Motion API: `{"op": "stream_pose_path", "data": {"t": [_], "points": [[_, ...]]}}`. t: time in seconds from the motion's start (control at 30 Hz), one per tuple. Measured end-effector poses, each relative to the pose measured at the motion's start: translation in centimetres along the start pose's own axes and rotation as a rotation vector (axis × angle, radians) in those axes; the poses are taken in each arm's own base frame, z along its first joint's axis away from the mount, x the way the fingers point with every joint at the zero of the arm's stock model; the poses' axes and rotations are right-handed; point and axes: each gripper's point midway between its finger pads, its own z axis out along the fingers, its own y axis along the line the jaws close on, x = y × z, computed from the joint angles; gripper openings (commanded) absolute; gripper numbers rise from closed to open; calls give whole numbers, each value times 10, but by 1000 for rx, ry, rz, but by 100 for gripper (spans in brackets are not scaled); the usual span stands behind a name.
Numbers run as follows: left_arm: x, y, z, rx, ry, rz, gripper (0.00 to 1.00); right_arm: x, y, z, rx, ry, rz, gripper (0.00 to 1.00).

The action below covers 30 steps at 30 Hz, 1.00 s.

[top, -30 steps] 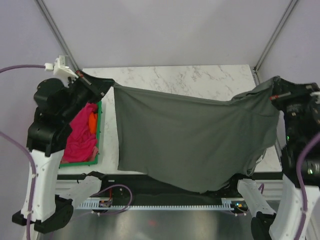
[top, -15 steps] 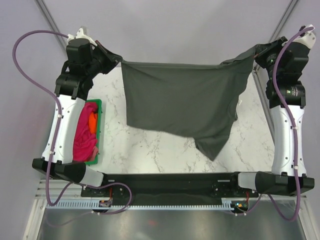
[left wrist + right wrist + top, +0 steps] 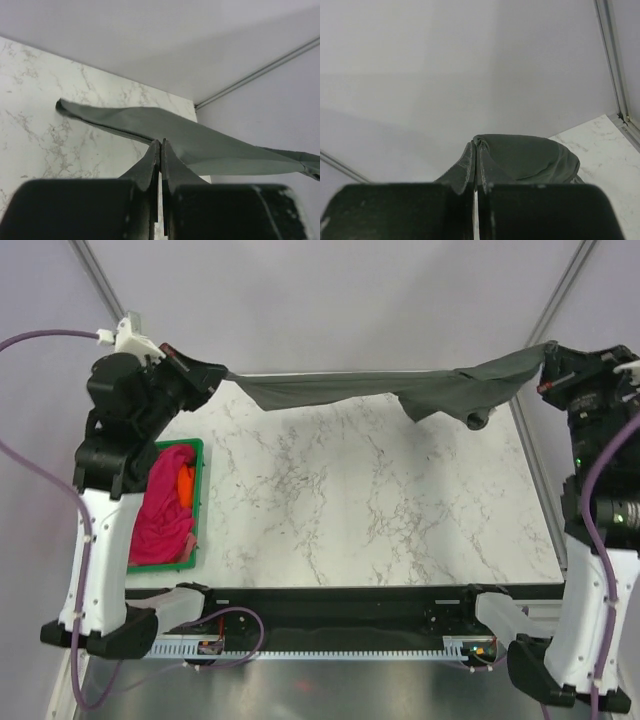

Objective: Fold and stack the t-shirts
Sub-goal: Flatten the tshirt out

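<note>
So, left gripper (image 3: pixel 221 373) is pinched fully closed on one corner of the grey t-shirt (image 3: pixel 400 390), right gripper (image 3: pixel 545 358) clamped tight on the opposite end. Shirt spans between them over the far edge of the table (image 3: pixel 350 500), bunched and sagging near the right side. Cloth looks light and limp, droops wherever unsupported, so best held at corners or hem and kept taut. Pink t-shirt (image 3: pixel 165 515) sits crumpled in the green bin (image 3: pixel 200 505) beside the left arm

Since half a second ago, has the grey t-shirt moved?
Yes. The grey t-shirt has swung toward the far edge of the table, from a broad sheet over the marble to a narrow band.
</note>
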Motion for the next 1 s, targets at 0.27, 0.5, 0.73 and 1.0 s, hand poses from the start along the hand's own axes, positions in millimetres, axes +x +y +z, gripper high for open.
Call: {"op": "stream_pose_path", "data": {"t": [0.27,0.5,0.73,1.0], "points": [[-18,-38,-131,211,-182,18,2,-77,43,-136,-112,-207,9,0],[-15,-45,-170,278,-228,29,2,-120,49,-208,-105,-366,9,0],[4,-9,-93,113,-113,13,2,-75,15,-117,7,-244,-33,0],[108,129,60,-300,192,39,2,180,-115,59,140,247,-44,0]]}}
